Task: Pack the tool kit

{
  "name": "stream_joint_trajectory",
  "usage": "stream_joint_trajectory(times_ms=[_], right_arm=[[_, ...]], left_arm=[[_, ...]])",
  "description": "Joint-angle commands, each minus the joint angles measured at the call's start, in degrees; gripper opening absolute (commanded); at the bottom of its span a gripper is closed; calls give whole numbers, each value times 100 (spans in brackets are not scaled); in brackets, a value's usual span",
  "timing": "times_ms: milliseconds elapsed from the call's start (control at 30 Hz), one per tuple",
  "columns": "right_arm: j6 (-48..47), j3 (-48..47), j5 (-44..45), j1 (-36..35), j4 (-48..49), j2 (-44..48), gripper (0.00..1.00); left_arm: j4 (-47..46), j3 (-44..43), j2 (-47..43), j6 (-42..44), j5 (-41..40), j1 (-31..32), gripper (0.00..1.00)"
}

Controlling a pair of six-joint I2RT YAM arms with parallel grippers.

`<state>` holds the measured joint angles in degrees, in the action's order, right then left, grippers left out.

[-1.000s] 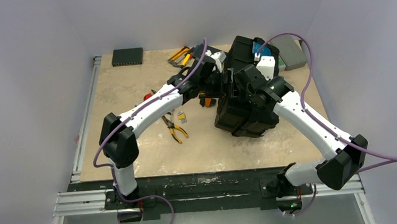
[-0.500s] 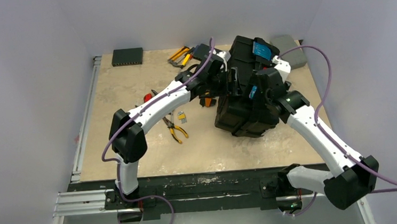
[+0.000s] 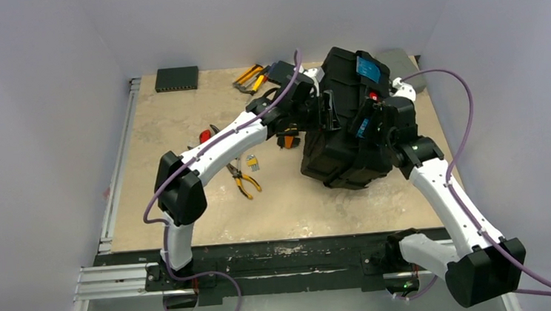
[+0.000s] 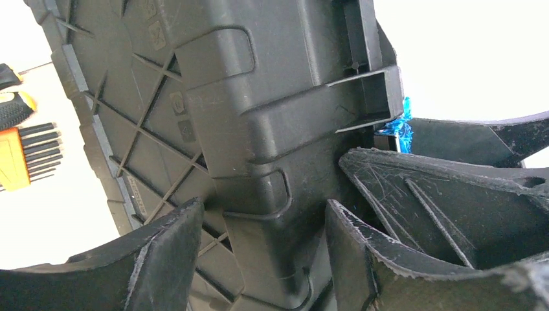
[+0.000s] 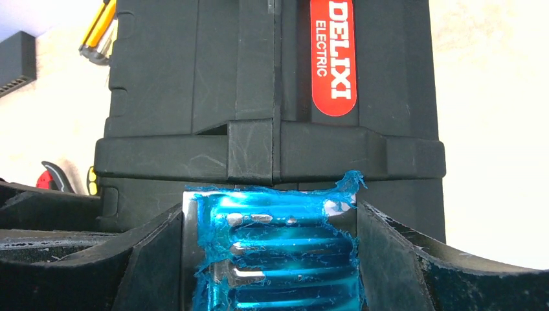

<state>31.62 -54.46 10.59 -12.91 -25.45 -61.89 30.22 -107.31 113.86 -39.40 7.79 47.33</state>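
- Black plastic toolbox [image 3: 346, 142], lid closed: unlatching step.
- Right hand [image 5: 268, 210] pinches blue latch [image 5: 272, 259]; left hand [image 4: 262, 207] straddles moulded rib [image 4: 259, 129], grip unclear.
- Next: pull it open.

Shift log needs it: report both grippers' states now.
Left gripper: open, straddling a ridge of the toolbox.
Right gripper: closed on the blue latch.

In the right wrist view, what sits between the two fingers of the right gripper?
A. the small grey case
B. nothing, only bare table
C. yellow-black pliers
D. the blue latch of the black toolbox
D: the blue latch fills the gap between the fingers of the right gripper, just below the red label on the toolbox.
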Motion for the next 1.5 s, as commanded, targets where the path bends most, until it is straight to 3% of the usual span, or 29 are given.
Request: stream_joint_trajectory(times_ms=[0, 800, 1467], right_arm=[[257, 713, -1221, 302, -407, -404, 38], [1006, 1883, -4249, 1756, 938, 141, 31], [1717, 2377, -5684, 2444, 1598, 381, 30]], left_arm=[[1093, 152, 474, 382, -553, -75, 64], [1069, 381, 926, 416, -477, -84, 59], [1011, 513, 1213, 442, -362, -101, 55]])
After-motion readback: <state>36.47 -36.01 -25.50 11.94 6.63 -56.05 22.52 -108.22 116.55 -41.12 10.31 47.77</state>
